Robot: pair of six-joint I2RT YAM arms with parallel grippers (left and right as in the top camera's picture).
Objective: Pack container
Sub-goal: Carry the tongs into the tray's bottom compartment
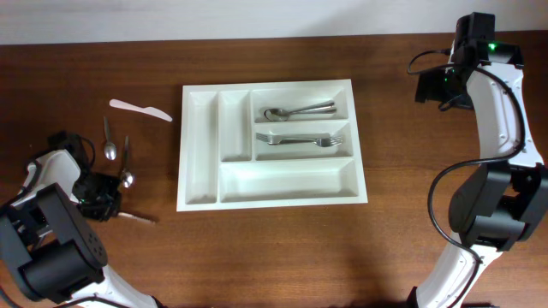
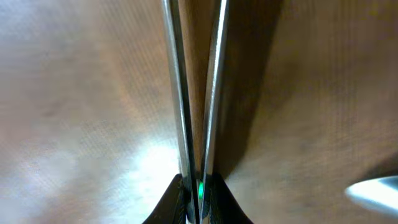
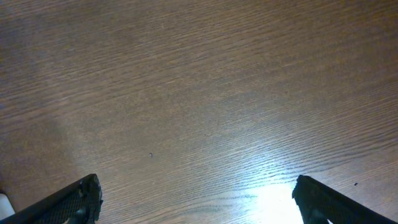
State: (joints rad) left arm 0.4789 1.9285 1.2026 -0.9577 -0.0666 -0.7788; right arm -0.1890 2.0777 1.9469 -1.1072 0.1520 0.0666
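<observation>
On the left arm [image 1: 53, 168] the jaws are clamped on one thin metal handle [image 2: 176, 93] — probably to carry it. The container [image 1: 287, 180] waits on the tabletop [image 1: 282, 248], well to the right of these jaws; the right arm [image 1: 497, 111] holds its jaws wide apart, idle.

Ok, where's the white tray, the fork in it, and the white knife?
white tray [image 1: 287, 180], overhead view, bare bottom compartment
fork [image 1: 300, 139], overhead view, its middle
white knife [image 1: 139, 109], overhead view, its middle
</observation>
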